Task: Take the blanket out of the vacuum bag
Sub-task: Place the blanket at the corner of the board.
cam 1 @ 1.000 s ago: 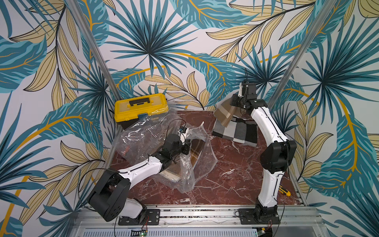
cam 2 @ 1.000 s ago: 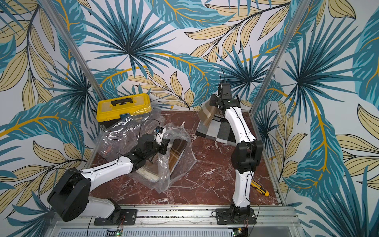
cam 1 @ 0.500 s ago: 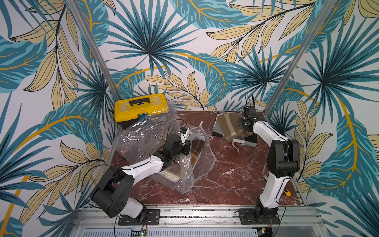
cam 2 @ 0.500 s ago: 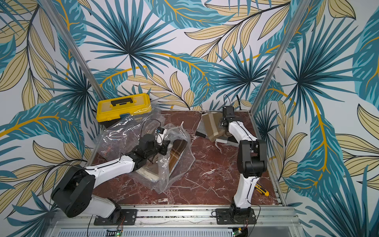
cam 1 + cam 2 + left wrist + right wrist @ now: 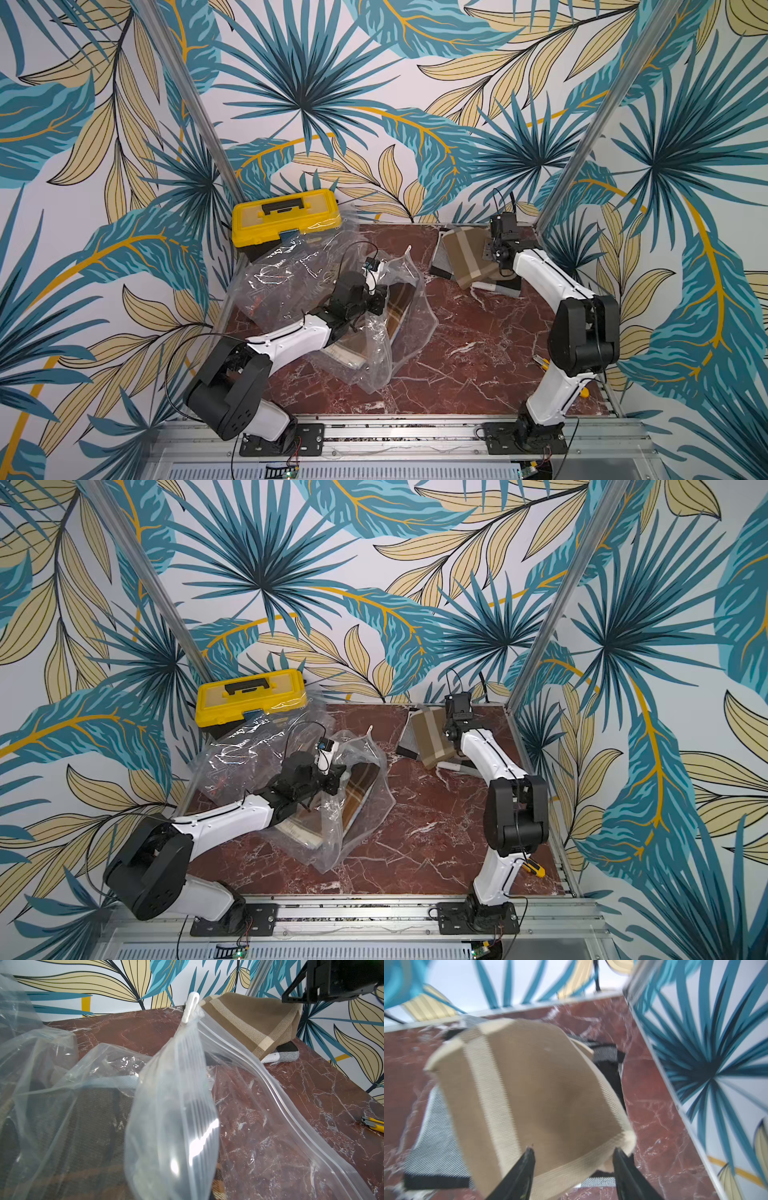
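Observation:
The vacuum bag (image 5: 291, 274) (image 5: 249, 762) lies crumpled at the table's left, with a folded brown plaid blanket (image 5: 401, 305) (image 5: 359, 783) inside its open mouth. My left gripper (image 5: 380, 301) (image 5: 336, 777) is shut on a fold of the bag's zip edge (image 5: 172, 1105); its fingers are hidden behind the plastic. A white slider clip (image 5: 191, 1007) stands on that edge. At the back right a tan striped blanket (image 5: 465, 253) (image 5: 542, 1088) lies on a grey and black one (image 5: 500, 286). My right gripper (image 5: 490, 251) (image 5: 574, 1153) hangs open just above the tan blanket's corner.
A yellow toolbox (image 5: 286, 220) (image 5: 251, 700) stands at the back left, touching the bag. A yellow utility knife (image 5: 534, 868) (image 5: 373, 1123) lies near the right arm's base. The patterned wall and a metal post (image 5: 582, 137) stand close behind the right gripper.
The right arm came down from a raised pose with the tan blanket to the back right of the table, and its jaws opened, releasing it. The left arm barely moved.

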